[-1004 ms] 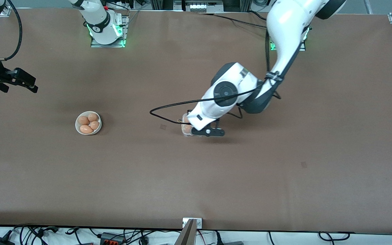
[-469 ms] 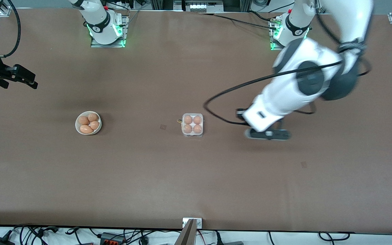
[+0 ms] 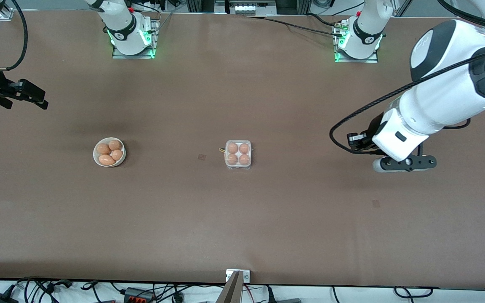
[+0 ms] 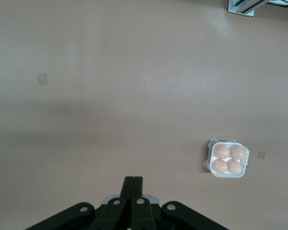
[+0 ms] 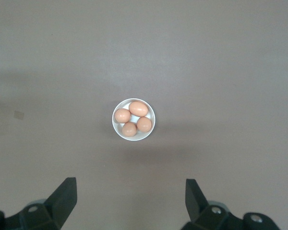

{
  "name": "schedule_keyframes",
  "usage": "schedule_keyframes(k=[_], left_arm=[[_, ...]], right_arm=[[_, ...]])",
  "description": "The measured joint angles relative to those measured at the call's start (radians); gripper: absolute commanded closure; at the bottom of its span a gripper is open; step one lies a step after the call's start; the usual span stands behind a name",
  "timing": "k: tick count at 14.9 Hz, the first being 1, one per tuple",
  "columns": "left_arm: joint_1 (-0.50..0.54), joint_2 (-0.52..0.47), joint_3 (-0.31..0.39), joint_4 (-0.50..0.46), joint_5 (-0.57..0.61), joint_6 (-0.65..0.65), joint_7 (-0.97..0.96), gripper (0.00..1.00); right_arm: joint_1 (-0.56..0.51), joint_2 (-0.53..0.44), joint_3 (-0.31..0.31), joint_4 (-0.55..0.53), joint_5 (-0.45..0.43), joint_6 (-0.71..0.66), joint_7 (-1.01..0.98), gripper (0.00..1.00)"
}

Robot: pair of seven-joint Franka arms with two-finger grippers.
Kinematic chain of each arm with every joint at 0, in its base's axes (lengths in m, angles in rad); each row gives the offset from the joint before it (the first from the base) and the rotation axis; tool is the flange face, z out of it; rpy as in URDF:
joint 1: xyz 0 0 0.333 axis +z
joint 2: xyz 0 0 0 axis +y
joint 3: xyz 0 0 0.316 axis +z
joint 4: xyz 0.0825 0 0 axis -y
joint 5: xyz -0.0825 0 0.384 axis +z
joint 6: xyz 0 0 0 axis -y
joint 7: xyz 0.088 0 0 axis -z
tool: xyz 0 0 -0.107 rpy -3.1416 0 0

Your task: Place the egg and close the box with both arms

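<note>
The clear box [image 3: 238,165] stands mid-table with its lid down and an egg [image 3: 233,148] in every cell. It also shows in the left wrist view [image 4: 228,175], with its eggs [image 4: 222,152]. My left gripper [image 3: 402,162] is shut and empty, up over bare table toward the left arm's end, well apart from the box; its fingertips [image 4: 133,179] meet. My right gripper [image 3: 32,97] is open and empty at the right arm's end of the table, its jaws wide apart [image 5: 129,189], up above the round white bowl [image 5: 114,122].
The white bowl [image 3: 95,153] holds several loose tan eggs [image 3: 107,160] and stands toward the right arm's end, level with the box. Both arm bases [image 3: 133,38] stand along the table's farthest edge. A small metal bracket [image 3: 238,275] sits at the nearest edge.
My left arm has swung away from over the box toward its own end of the table, uncovering the closed box. My right arm has barely moved.
</note>
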Motion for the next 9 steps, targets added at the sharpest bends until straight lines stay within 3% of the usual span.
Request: schedule_keyframes(k=[4, 9], left_arm=[[0.030, -0.016, 0.001, 0.000, 0.000, -0.029, 0.036, 1.00], [0.139, -0.066, 0.003, -0.028, 0.000, -0.070, 0.214, 1.00]], right_arm=[[0.000, -0.003, -0.002, 0.000, 0.000, -0.001, 0.000, 0.00], [-0.001, -0.015, -0.003, 0.000, 0.000, -0.004, 0.000, 0.00]])
